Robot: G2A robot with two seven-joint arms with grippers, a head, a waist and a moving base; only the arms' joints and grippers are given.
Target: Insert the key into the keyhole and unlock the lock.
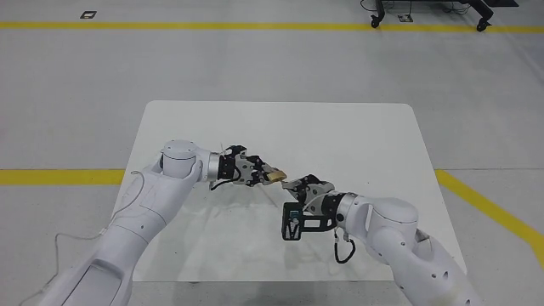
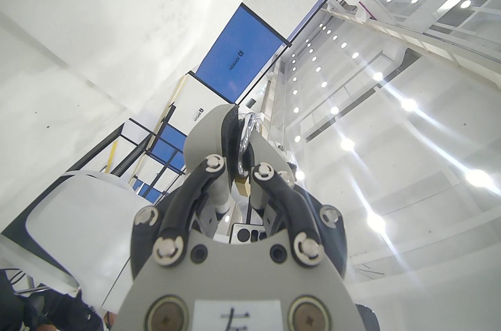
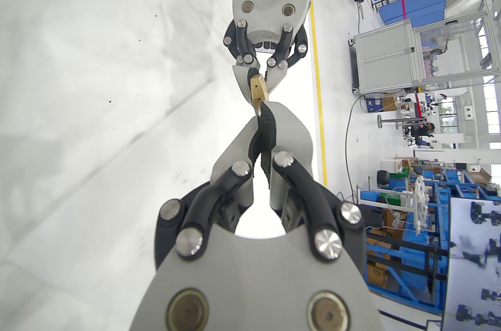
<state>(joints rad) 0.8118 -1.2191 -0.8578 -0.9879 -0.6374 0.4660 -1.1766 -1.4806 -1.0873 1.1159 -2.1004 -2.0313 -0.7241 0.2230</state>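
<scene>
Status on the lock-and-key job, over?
Left gripper shut on small brass padlock. Right gripper shut, fingers tip-on against padlock's end. Padlock between the two grippers.

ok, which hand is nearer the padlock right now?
Left. The left hand is shut on the padlock, gripping it directly. The right hand is also shut and sits just at the padlock's free end, facing the left hand.

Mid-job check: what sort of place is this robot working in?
Probably an industrial hall or robotics workshop. Yellow floor lines run past the white table, a framed machine enclosure and blue metal racks stand nearby, and rows of ceiling lights sit high overhead.
</scene>
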